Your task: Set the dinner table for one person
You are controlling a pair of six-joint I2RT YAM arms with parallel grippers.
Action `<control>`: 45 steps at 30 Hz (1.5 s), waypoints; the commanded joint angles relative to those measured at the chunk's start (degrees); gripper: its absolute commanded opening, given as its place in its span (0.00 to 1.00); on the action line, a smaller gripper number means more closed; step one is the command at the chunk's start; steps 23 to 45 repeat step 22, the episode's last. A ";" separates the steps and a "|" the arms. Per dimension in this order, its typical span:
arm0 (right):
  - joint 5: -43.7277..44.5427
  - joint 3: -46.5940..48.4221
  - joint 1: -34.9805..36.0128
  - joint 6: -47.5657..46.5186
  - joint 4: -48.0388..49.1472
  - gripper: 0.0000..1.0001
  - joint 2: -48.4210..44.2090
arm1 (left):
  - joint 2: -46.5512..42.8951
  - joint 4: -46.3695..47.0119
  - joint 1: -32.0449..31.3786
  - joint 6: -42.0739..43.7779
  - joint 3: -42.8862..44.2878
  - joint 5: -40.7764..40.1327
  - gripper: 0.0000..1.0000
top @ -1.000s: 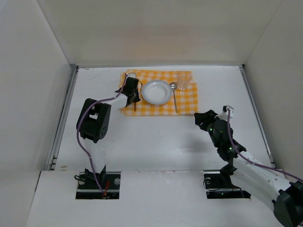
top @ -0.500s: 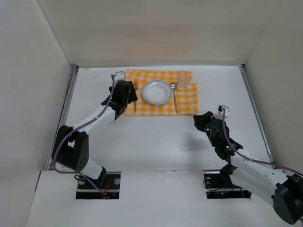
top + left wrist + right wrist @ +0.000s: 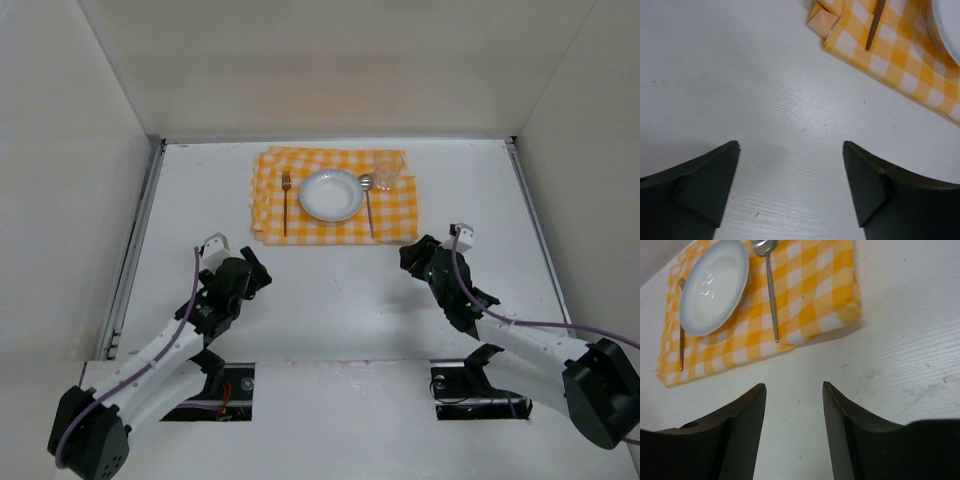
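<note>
You see the left black gripper and right black gripper, fingers apart and empty, lower frame, over the matte white dinner table.

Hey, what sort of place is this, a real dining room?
Probably a robot test bench, not a dining room: a white table boxed in by plain white panels, two robot arms bolted at its near edge, one place setting on a checked cloth.

readable text: none | labels: none | brands: none | numbers: none
</note>
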 commanded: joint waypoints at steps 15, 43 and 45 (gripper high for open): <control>4.58 1.09 0.20 0.01 6.85 0.61 2.22 | 5.56 -6.01 -4.54 -6.15 2.62 -1.82 1.00; 3.79 0.57 0.20 0.18 6.85 0.61 0.29 | 9.08 -3.37 -4.81 -5.80 3.50 -0.76 1.00; 3.79 0.57 0.20 0.18 6.85 0.61 0.29 | 9.08 -3.37 -4.81 -5.80 3.50 -0.76 1.00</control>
